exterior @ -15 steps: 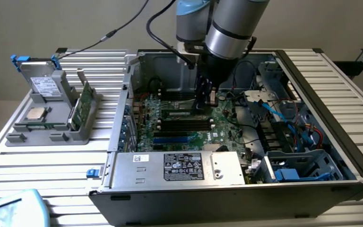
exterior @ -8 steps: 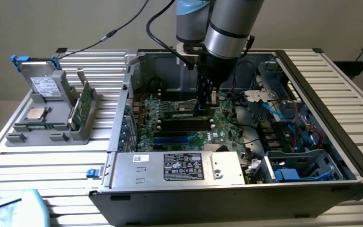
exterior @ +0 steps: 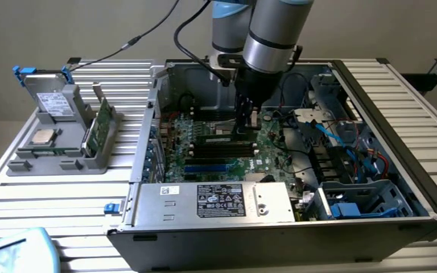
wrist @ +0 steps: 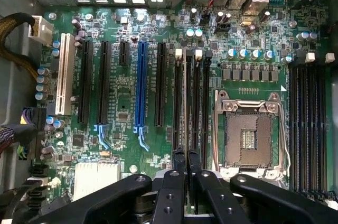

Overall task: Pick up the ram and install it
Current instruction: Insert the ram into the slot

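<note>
Slatted aluminium table (exterior: pixel 52 199), open case. Thin dark-green ram stick (exterior: pixel 220 138) at black memory slots (exterior: pixel 218 150), pinched in the black gripper (exterior: pixel 247 131)'s narrow jaws. Likely light, stiff, fragile; best held by its long edges.

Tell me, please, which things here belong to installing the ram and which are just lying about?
Job in hand:
- ram, at the memory slots
- gripper, shut, over those slots

Lying about:
- green card with a metal bracket
- silver CPU chip
- grey holder carrying both, outside the case
- power supply
</note>
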Controlling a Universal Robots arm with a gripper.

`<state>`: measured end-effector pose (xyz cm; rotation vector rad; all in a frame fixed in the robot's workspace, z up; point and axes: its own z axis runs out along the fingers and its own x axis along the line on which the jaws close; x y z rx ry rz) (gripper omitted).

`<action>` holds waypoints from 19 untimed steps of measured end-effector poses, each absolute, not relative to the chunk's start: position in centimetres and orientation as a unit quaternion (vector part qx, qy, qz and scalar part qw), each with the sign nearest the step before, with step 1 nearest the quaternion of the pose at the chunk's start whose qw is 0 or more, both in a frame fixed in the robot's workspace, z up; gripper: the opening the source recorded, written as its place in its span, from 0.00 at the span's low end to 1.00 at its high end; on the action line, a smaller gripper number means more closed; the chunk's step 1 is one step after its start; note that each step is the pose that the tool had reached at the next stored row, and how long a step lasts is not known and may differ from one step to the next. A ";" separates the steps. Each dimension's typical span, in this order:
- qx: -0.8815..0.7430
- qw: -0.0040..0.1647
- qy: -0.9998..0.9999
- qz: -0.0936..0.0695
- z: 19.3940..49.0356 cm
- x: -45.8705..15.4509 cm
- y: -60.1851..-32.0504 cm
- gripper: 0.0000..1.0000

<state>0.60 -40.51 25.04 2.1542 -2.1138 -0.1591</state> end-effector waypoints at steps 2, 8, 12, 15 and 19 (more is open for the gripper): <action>0.708 0.060 -0.702 -0.053 24.8 0.6 -40.5 0.13; 0.705 0.066 -0.705 -0.049 24.4 0.5 -40.5 0.13; 0.704 0.070 -0.705 -0.047 24.2 0.5 -40.5 0.13; 0.704 0.070 -0.705 -0.047 24.1 0.5 -40.5 0.13; 0.704 0.071 -0.705 -0.047 23.9 0.5 -40.5 0.13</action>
